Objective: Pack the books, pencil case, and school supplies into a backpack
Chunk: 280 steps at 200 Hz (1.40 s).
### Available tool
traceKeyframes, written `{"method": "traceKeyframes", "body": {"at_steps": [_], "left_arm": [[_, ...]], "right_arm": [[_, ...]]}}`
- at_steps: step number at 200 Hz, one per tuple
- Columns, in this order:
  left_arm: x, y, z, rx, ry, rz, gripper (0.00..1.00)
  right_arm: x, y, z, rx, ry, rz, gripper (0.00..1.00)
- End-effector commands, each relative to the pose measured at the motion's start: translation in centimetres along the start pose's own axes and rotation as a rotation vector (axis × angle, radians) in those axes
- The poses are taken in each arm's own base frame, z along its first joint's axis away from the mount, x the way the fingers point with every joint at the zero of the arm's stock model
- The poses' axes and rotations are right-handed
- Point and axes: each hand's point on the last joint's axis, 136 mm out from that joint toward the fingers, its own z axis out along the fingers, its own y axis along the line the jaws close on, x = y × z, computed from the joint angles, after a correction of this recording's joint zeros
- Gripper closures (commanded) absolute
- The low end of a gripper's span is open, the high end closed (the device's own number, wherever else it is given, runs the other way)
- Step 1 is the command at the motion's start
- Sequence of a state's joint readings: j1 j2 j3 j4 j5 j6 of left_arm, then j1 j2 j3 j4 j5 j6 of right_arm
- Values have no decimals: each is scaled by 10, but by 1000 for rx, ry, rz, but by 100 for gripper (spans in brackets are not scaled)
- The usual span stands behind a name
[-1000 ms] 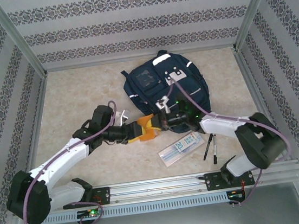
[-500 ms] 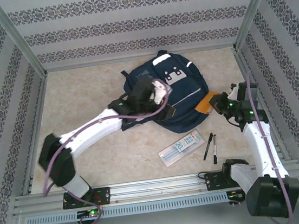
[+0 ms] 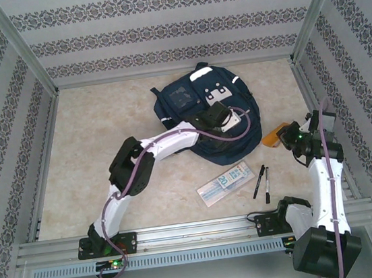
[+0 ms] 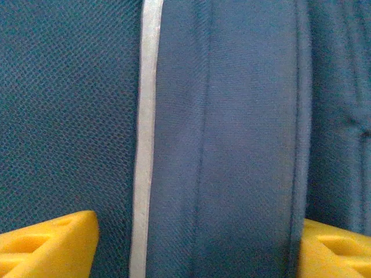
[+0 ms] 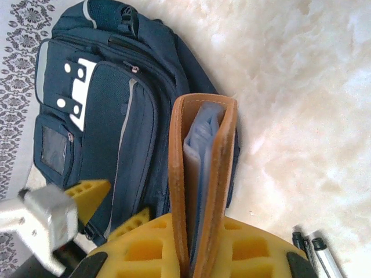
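The navy backpack lies flat at the back of the table, front pockets up. My left gripper hovers over its lower right part, open. In the left wrist view its yellow fingertips stand wide apart over the backpack fabric and a white stripe, with nothing between them. My right gripper, right of the backpack, is shut on the orange-brown notebook, held on edge; this notebook is one of the books. The pencil case and two pens, one black and one white with a black cap, lie on the table in front.
Metal frame posts and patterned walls bound the table on three sides. A rail runs along the near edge. Bare table lies left of the backpack and around the pens.
The left gripper has let go of the notebook, swung across the backpack to its lower right and opened wider. The right gripper has carried the notebook out to the right of the backpack.
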State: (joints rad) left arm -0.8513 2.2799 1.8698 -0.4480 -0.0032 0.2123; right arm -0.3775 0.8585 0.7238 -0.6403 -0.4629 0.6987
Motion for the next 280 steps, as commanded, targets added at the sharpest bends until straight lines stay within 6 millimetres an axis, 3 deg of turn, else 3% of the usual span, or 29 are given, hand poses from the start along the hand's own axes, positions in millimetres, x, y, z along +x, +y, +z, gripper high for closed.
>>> {"method": "traceKeyframes", "body": {"at_steps": [1,26,47,67,115,152,205,280], "left_arm": [[-1,24,3,-143,63,13,39],[-1,28,3,-131,73,-10,75],[-5,28,-8,-103,54,0,100],[-19,38,-35,-109,-16,-45,100],[-56,81,-123,-140,-161,-196,100],[-72,97,-167,-147,-213,-250,100],[-88,102,-199,-130,-231,-327,100],[-98,104,-219,-80,-272,-404,100]], "right_arm": [[11,3,-1,-42,37,-25,97],[24,4,1,-79,82,-31,97],[36,2,4,-102,123,-27,97],[49,6,7,-138,194,-17,97],[81,30,4,-290,402,15,96],[93,47,3,-343,473,10,96],[104,64,1,-412,563,16,96],[97,74,14,-375,549,51,97]]}}
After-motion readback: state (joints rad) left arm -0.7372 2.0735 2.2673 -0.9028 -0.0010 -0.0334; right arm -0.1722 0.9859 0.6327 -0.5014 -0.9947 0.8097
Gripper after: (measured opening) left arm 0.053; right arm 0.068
